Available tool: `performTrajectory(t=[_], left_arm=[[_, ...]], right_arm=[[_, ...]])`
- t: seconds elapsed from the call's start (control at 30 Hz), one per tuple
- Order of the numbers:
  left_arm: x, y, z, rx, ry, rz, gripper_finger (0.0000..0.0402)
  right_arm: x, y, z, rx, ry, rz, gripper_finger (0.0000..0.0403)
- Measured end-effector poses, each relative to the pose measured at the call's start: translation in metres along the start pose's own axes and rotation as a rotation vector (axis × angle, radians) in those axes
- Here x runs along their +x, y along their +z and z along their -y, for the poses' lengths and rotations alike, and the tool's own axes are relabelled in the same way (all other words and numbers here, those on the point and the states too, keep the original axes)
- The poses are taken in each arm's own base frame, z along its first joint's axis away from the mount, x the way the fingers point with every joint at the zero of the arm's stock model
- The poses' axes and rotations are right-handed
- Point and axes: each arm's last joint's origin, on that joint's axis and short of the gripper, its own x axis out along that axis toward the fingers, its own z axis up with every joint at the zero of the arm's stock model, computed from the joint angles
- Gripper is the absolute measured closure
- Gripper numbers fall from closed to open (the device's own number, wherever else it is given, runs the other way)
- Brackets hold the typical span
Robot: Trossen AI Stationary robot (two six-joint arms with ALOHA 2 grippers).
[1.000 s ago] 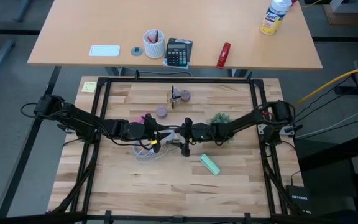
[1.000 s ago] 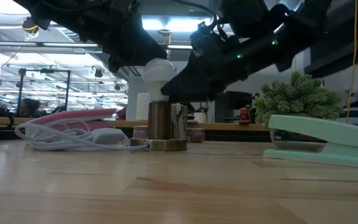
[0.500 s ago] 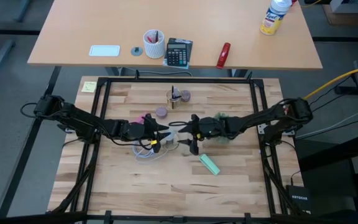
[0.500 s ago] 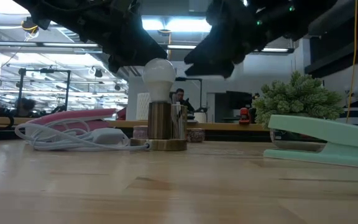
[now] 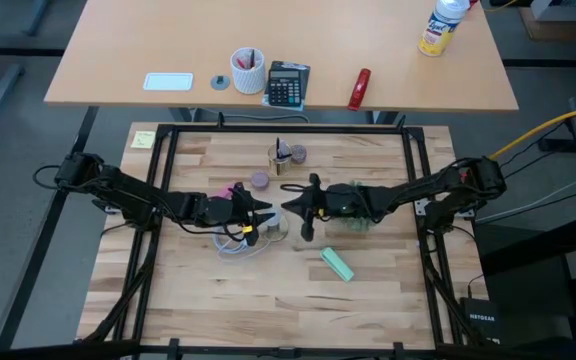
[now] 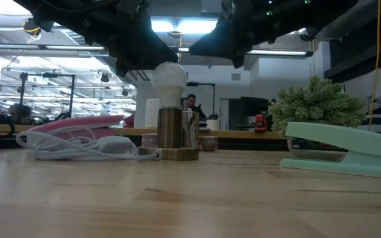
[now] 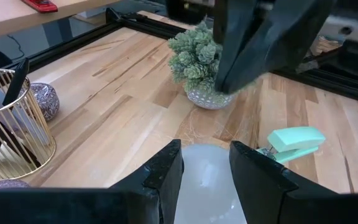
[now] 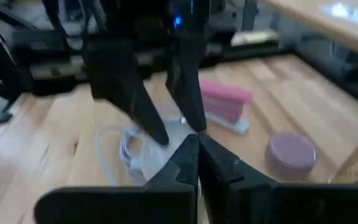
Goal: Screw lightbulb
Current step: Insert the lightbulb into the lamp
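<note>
Beyond the butcher-block bench [image 5: 268, 290], a tan desk [image 5: 148, 45] is seen on a grey floor [image 5: 8, 250]. Past the bench, bright ceiling lights [image 6: 177, 26] and a distant person [image 6: 190, 102] are shown.

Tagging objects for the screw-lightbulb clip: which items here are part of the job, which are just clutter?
In the job:
lightbulb, seated in the brass socket
left gripper, open around the bulb
right gripper, shut, lifted clear

Lying about:
mint-green stapler
potted plant
white cable
wire pen holder
</note>
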Motion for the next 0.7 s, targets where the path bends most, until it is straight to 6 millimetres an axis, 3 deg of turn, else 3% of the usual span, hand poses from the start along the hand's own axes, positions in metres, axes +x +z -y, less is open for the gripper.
performTrajectory(t=[0.23, 0.7], left_arm=[[0.0, 0.0, 0.0, 0.002, -0.002, 0.004, 0.0274], [0.0, 0.002, 0.001, 0.023, -0.008, 0.019, 0.0274]], right_arm=[[0.002, 0.004, 0.002, -0.003, -0.08, 0.06, 0.0383], [0.014, -0.002, -0.001, 0.015, -0.035, 0.128, 0.0396]])
